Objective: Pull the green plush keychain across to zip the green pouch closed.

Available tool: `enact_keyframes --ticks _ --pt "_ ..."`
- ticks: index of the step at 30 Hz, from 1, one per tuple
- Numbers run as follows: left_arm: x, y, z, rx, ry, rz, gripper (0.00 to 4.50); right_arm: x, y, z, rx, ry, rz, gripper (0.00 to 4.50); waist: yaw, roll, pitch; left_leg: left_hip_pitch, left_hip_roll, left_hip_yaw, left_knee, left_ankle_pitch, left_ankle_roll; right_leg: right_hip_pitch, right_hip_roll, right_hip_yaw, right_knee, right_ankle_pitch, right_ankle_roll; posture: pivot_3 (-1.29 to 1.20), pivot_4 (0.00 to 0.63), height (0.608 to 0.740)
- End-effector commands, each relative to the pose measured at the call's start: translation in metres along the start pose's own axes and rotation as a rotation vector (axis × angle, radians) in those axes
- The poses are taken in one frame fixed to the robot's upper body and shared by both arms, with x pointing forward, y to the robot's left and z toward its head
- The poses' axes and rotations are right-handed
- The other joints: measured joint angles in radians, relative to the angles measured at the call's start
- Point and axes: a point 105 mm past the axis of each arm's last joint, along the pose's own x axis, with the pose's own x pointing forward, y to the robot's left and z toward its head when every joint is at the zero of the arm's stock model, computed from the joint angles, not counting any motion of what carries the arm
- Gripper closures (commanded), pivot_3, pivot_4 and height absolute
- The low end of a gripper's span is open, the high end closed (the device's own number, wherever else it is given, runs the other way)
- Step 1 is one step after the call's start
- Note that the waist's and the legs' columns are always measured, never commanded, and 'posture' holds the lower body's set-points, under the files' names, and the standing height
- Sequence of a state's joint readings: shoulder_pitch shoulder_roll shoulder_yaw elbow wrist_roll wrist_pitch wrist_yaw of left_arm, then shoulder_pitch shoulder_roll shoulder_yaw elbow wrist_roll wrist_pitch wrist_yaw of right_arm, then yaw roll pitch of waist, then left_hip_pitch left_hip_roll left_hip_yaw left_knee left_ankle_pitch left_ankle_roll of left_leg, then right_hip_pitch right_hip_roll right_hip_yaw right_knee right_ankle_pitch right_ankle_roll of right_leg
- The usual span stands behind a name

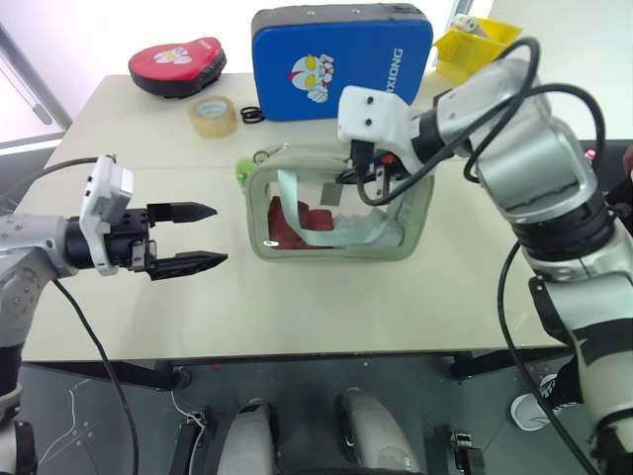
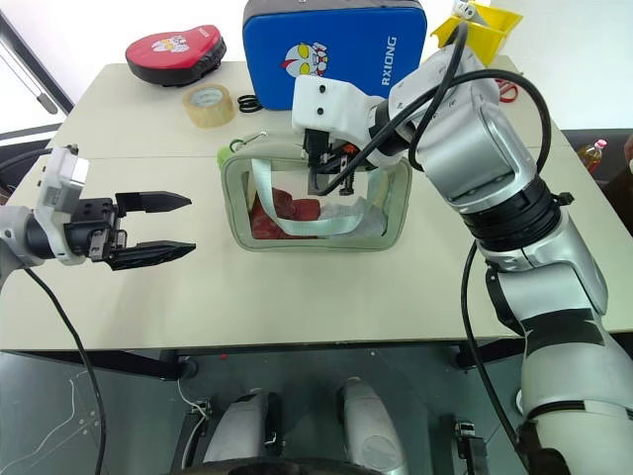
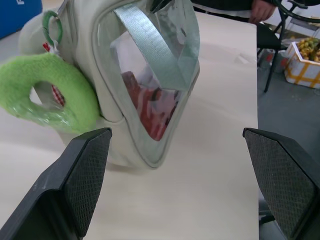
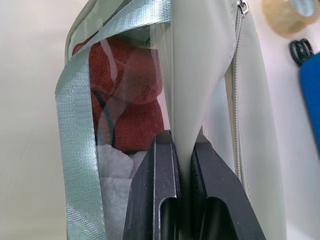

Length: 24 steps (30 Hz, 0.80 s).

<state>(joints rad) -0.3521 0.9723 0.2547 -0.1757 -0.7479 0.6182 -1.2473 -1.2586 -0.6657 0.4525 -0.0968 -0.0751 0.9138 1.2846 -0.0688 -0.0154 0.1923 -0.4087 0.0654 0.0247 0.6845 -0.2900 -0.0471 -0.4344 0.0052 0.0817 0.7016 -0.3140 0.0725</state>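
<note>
The green pouch (image 1: 326, 245), pale sage with clear side panels and a strap, stands mid-table with red and white things inside. The green plush keychain (image 3: 45, 90), a lime fuzzy ring, hangs at the pouch's left end (image 1: 242, 170). My right gripper (image 4: 182, 145) reaches down onto the pouch's top near its middle and is shut on the pale fabric edge beside the zipper. My left gripper (image 1: 203, 237) hovers open to the left of the pouch, level with it and pointing at the keychain end, touching nothing.
Behind the pouch stand a big blue case (image 1: 341, 59), a tan tape roll (image 1: 213, 116), black rings (image 1: 252, 114) and a red case (image 1: 176, 66). A yellow bin (image 1: 475, 45) sits at the back right. A person's hand (image 3: 262, 7) shows beyond the table.
</note>
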Motion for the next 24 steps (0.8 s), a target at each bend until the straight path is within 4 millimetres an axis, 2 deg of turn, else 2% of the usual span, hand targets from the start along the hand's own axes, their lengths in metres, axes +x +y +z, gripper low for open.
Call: enact_keyframes --ticks 1,3,10,19,23,24 --pt "-0.001 0.000 0.007 0.046 -0.003 -0.005 0.00 -0.018 0.003 0.015 -0.051 -0.041 -0.049 4.44 0.001 0.000 0.000 0.000 0.000 0.000 0.000 0.000 0.000 0.000 0.000 0.000 0.000 0.000 0.000 0.00 0.150 0.737" --pt "-0.001 -0.001 0.007 0.045 -0.003 -0.007 0.00 -0.015 0.017 0.014 -0.067 -0.055 0.004 4.44 0.000 0.000 0.000 0.000 0.000 0.000 0.000 0.000 0.000 0.000 0.000 0.000 0.000 0.000 0.000 0.00 0.150 0.737" --pt "-0.001 -0.001 0.007 0.043 0.000 -0.008 0.00 -0.005 0.041 0.013 -0.025 -0.073 0.070 4.44 -0.001 0.000 0.000 0.000 0.000 0.000 0.000 0.000 0.000 0.000 0.000 0.000 0.000 0.000 0.000 0.00 0.150 0.737" --pt "-0.001 0.000 0.007 0.046 0.008 -0.006 0.00 0.003 0.049 0.016 0.052 -0.072 0.085 4.44 0.000 0.000 0.000 0.000 0.000 0.000 0.000 0.000 0.000 0.000 0.000 0.000 0.000 0.000 0.000 0.00 0.150 0.737" --pt "-0.001 0.000 0.006 0.047 0.013 -0.003 0.00 0.008 0.051 0.009 0.062 -0.041 0.082 4.44 -0.001 0.000 0.000 0.000 0.000 0.000 0.000 0.000 0.000 0.000 0.000 0.000 0.000 0.000 0.000 0.00 0.150 0.737" --pt "-0.001 0.000 0.006 0.048 0.013 -0.003 0.00 0.008 0.052 0.007 0.063 -0.038 0.085 4.10 -0.001 0.000 0.000 0.000 0.000 0.000 0.000 0.000 0.000 0.000 0.000 0.000 0.000 0.000 0.000 0.00 0.150 0.737"
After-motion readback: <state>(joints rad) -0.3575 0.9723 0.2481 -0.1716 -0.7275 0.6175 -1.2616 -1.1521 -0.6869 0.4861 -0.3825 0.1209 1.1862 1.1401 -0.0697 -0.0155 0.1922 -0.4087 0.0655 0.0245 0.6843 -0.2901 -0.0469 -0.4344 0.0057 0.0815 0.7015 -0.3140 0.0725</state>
